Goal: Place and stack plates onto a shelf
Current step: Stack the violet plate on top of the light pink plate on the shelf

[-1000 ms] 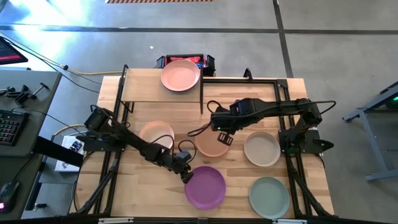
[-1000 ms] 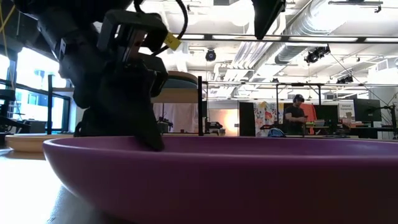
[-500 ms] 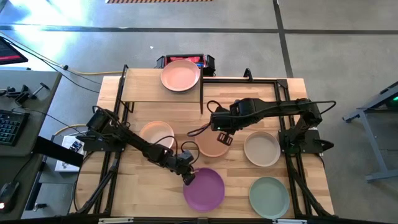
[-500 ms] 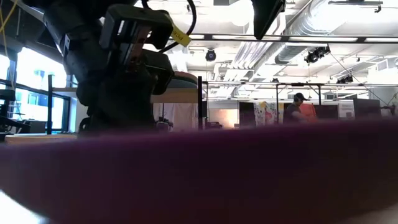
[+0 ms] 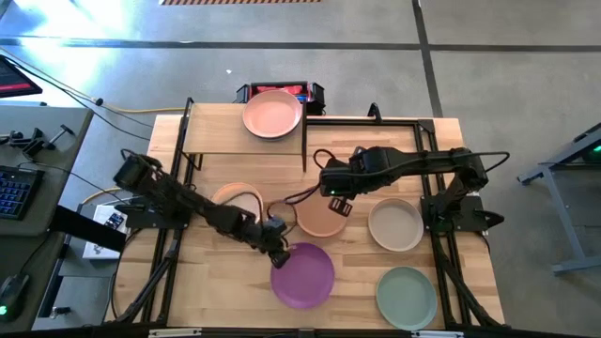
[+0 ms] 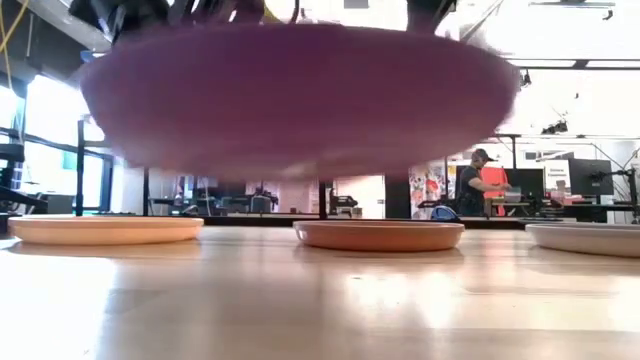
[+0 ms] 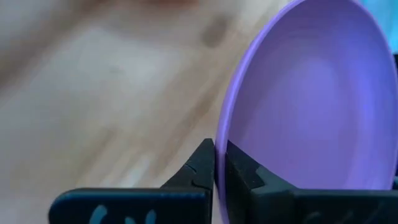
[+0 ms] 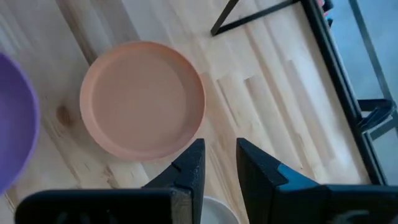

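Left wrist view shows the left gripper pinched tight on the rim of the purple plate, which hangs clear above the tabletop near its front edge. It looks light, stiff and smooth, so a rim hold could let it tip. The right gripper hovers, fingers slightly apart and empty, over the peach plate.

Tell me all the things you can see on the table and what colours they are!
purple plate: one, purple, lifted off the table near the front middle, held by its rim
peach plate: one, peach, middle of the table
cream plate: one, cream, at the right
light peach plate: one, light peach, at the left partly under the left arm
sage green plate: one, pale green, front right corner
pink plate: one, pink, on the shelf
shelf: one, light wood on black supports, back of the table
person: one, far off in the room behind
left gripper: shut on the purple plate's rim
right gripper: open, above the peach plate, holding nothing
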Controlling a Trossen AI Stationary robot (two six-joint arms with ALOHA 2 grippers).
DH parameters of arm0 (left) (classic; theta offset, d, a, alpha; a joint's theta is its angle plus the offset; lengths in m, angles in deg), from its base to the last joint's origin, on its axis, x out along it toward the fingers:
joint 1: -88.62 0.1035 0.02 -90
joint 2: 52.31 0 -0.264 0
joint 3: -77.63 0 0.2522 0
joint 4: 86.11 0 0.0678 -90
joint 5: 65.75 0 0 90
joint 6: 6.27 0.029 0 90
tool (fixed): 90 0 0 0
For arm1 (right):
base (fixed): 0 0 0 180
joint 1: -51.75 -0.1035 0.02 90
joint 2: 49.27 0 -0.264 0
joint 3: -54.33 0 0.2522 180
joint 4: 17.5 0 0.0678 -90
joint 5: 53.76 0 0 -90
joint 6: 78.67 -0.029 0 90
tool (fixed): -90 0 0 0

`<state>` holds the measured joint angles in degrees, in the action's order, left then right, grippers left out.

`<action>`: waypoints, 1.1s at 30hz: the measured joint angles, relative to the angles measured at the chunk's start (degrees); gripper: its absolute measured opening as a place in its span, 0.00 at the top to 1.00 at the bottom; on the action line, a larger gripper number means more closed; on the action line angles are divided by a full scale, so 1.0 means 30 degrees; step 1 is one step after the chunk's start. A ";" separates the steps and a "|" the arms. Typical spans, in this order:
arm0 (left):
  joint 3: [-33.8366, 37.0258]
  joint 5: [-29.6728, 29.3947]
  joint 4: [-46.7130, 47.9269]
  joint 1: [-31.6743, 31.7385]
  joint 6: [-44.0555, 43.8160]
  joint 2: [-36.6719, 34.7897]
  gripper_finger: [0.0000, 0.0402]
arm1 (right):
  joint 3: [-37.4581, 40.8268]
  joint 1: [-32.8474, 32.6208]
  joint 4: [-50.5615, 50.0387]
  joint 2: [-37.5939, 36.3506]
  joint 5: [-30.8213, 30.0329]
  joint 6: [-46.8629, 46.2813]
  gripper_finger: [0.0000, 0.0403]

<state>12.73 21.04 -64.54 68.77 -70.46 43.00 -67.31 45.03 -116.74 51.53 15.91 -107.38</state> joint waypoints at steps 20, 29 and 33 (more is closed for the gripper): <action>0.0007 -0.3528 0.6790 0.9677 0.2892 -1.1428 1.00 | -0.0015 0.0248 0.0153 -0.2144 -0.1153 0.1242 0.83; 0.0000 -0.4155 0.6255 1.5109 0.3621 -1.3226 1.00 | -0.0015 0.0248 0.0172 -0.2151 -0.1171 0.1599 0.83; 0.0000 -0.4061 0.5348 1.6933 0.3993 -1.3248 1.00 | -0.0015 0.0251 0.0226 -0.2151 -0.1175 0.1527 0.83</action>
<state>12.73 8.85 -48.49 119.57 -58.48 3.26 -67.35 45.78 -116.06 45.07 12.38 -102.80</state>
